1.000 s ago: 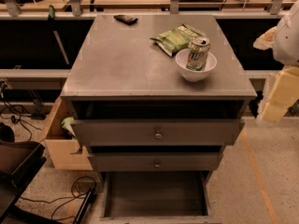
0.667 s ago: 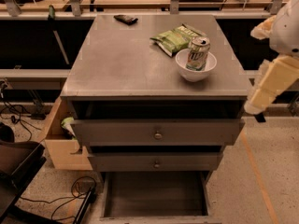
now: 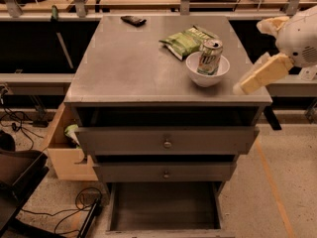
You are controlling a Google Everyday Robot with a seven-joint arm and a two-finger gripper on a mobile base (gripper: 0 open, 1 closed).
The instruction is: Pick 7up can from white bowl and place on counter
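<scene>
We've got the can [image 3: 209, 57] sitting in the white bowl [image 3: 207, 78], a bit tilted, with its shiny top poking up above the rim. The bowl is on the right side of the grey counter [image 3: 129, 63], right of the frame's centre and close to the counter's right edge. Just behind the bowl, towards the top of the frame, lies a green snack bag [image 3: 184, 41]. A small dark object [image 3: 133, 20] sits way up at the counter's top left. The gripper [image 3: 261, 73] hangs at the right edge of the frame, with its fingers above the counter's right side, near the bowl but not touching it or the can. It's wide open. Down at the bottom of the frame, the lowest drawer [image 3: 163, 209] is pulled out.
</scene>
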